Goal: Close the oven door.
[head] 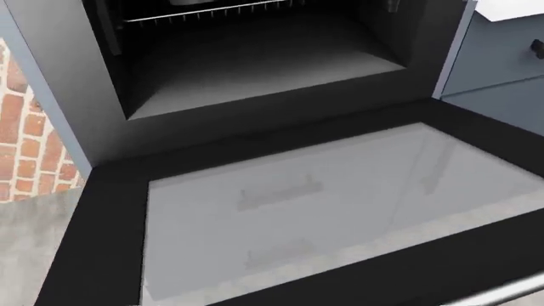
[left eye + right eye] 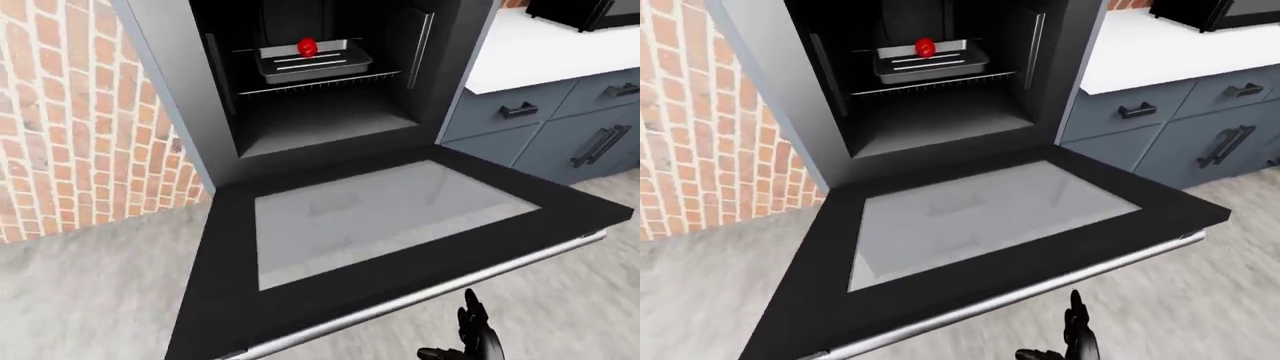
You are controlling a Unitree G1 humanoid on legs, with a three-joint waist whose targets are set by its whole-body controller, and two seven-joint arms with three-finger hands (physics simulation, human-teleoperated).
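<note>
The black oven door (image 2: pixel 230 255) lies open and flat, its grey glass pane facing up, in the middle of the left-eye view. Its silver handle bar (image 2: pixel 430 296) runs along the edge nearest me. The door also fills the head view (image 1: pixel 102 210). The oven cavity (image 2: pixel 320 120) stands open above it, with a metal tray (image 2: pixel 330 66) holding a red object (image 2: pixel 308 49) on a wire rack. My right hand (image 2: pixel 472 330) is black, fingers spread and pointing up, just below the handle bar and apart from it. My left hand is not visible.
A brick wall (image 2: pixel 60 112) stands left of the oven. To the right are blue-grey drawers (image 2: pixel 520 110) and cabinet doors (image 2: pixel 600 146) under a white counter (image 2: pixel 540 52) with a black appliance (image 2: pixel 590 11). Grey floor (image 2: pixel 90 300) surrounds the door.
</note>
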